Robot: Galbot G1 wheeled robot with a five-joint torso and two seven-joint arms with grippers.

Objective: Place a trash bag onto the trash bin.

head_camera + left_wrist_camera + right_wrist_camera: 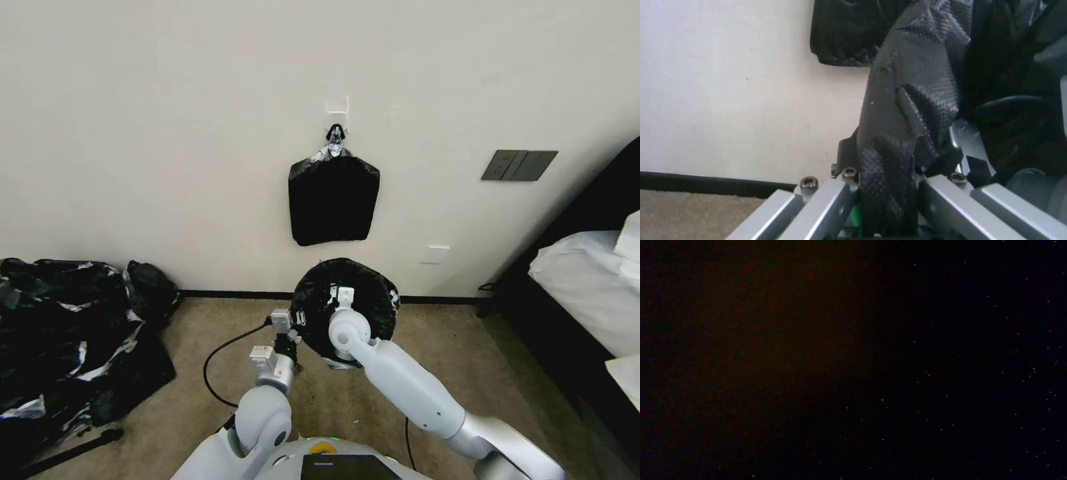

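Fingers of left gripper (889,200) pinch trash bag (360,283) draped over, apparently, the bin.

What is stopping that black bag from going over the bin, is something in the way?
Nothing visible blocks it. The trash bag already drapes over where the bin stands by the wall. The left gripper has its jaws pinched on the bag's edge, and the right arm reaches down into the bag.

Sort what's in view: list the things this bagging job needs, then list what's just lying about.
Job:
trash bag, draped over the trash bin
left hand, shut on the trash bag's edge
right hand, pushed down inside the bag

Lying about:
hanging stack of bags
heap of black plastic
bed
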